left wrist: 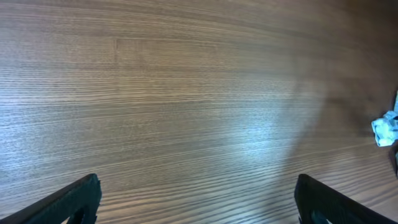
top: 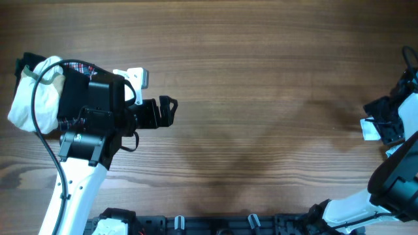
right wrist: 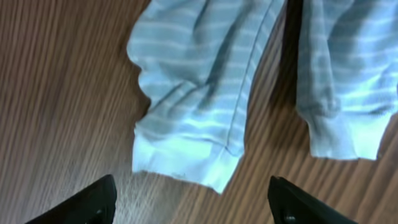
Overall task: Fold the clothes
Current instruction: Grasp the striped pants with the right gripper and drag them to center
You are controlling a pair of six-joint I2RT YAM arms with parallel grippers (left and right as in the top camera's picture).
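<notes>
Hangs the right gripper (right wrist: 191,190), jaws spread, above the striped garment (right wrist: 199,81) cuffs at the table (top: 261,65) right edge, likely lining up a pinch. Parks the left gripper (left wrist: 198,190) (spread wider, empty) aside, out of the way.

Table (top: 261,52): wood-grain top, mid-brown, grain running left to right in the overhead view. Darker patch (top: 228,153) on the wood near the middle, with soft, uneven edges. Pale glare (left wrist: 249,134) on the surface in the left wrist view. Black rail (top: 215,225) along the near table edge carries small pale clips; detail too small to resolve.
</notes>
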